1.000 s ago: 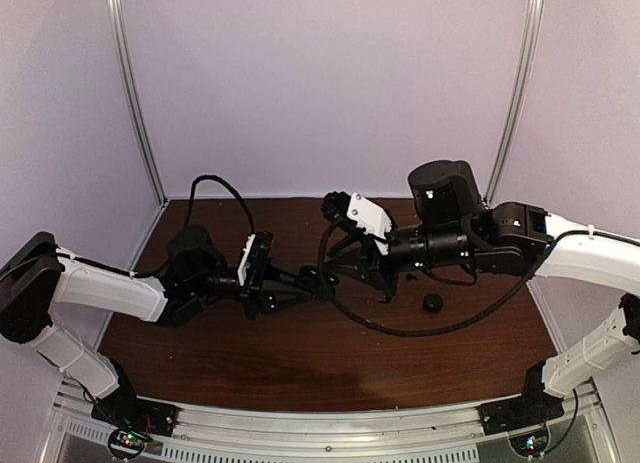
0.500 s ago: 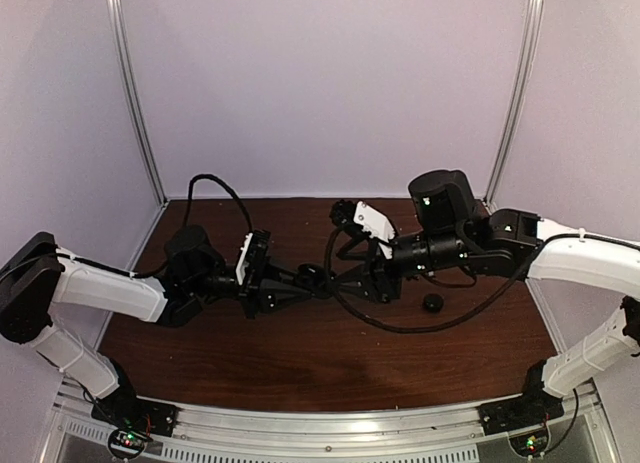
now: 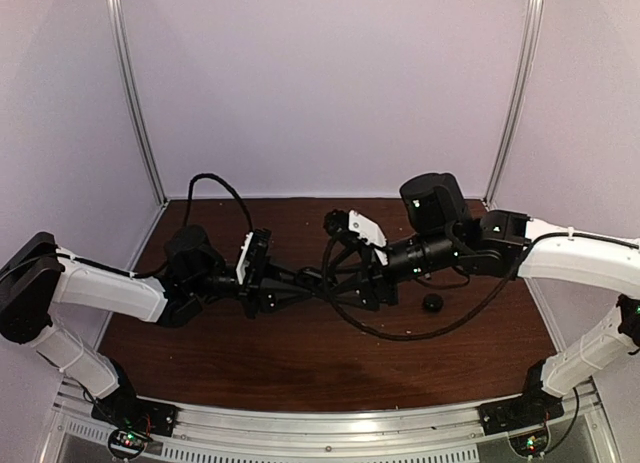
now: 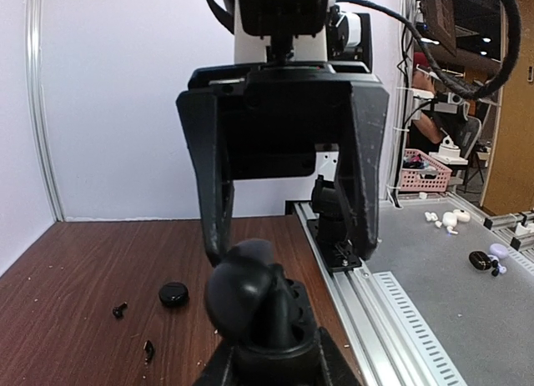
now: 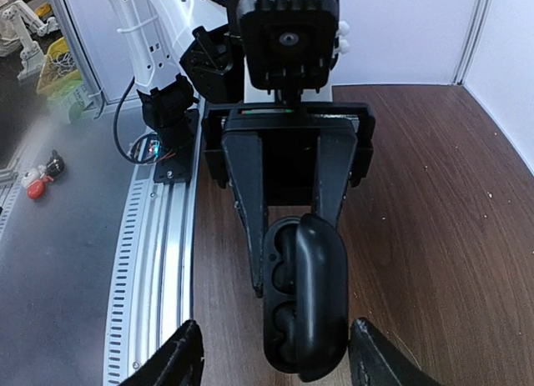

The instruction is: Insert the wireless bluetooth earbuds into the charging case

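over the last second the right arm had swung lower and leftward, bringing its black two-finger right tool point(image 4: 289, 246) up to the left tool point(image 3: 303, 281) at the middle of the top view. the left tool was clamped on the small black smooth plastic charging case point(image 5: 304, 303). its lid was hinged open and two empty wells showed at the lower centre of the right wrist view. the right tool's jaws stood wide apart, straddling the case and holding nothing. a small flat round black object lay on the dark brown wooden surface point(image 3: 300, 353) right of centre, well apart from the case. two tinier black bits point(image 4: 119, 308), apparently the earbuds, lay near it. the case looked light, rigid and slippery, best pinched across its body, clear of the lid. each earbud would likely roll, so a gentle pinch across its widest part seemed right.
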`<state>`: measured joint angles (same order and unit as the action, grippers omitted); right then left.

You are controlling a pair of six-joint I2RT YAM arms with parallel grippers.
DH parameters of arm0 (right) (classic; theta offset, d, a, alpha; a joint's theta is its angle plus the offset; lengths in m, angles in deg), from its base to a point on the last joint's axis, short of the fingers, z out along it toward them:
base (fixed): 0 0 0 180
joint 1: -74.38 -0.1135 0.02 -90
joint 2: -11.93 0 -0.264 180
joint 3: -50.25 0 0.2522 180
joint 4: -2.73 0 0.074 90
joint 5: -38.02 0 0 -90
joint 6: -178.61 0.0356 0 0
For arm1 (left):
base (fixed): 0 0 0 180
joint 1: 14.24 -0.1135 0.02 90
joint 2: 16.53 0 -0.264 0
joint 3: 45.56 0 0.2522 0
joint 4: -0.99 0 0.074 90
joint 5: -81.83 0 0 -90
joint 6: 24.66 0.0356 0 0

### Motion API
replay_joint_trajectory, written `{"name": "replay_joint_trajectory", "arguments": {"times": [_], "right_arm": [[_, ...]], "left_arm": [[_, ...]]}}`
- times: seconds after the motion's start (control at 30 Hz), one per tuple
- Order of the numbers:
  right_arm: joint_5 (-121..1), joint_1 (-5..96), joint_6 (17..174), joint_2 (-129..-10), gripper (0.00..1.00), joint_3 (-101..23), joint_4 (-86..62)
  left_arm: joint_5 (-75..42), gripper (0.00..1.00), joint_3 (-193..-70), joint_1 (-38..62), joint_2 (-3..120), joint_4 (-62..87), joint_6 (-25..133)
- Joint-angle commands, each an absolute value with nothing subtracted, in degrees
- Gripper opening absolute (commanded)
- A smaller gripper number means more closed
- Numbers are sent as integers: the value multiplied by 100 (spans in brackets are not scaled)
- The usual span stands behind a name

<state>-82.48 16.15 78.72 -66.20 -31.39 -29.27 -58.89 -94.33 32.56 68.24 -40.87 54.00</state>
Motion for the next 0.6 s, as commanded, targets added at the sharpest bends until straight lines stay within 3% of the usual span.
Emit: {"name": "replay_joint_trajectory", "arguments": {"times": [0.0,0.4,0.57], "right_arm": [[-8767,1620,7763,-6656,58,-3215,-2949],[-8744,1620,7673,-6514,54,-3175,-2983],[-8293,1700,7840,-6335,57,-2989,-2684]], "left_arm": [[-5743,0,-9483,3208,6757,-4376,5257],[-5641,0,-9505,3165,6804,-4392,5173],[-5391,0,-9559,3024,6834,-4294,4867]]}}
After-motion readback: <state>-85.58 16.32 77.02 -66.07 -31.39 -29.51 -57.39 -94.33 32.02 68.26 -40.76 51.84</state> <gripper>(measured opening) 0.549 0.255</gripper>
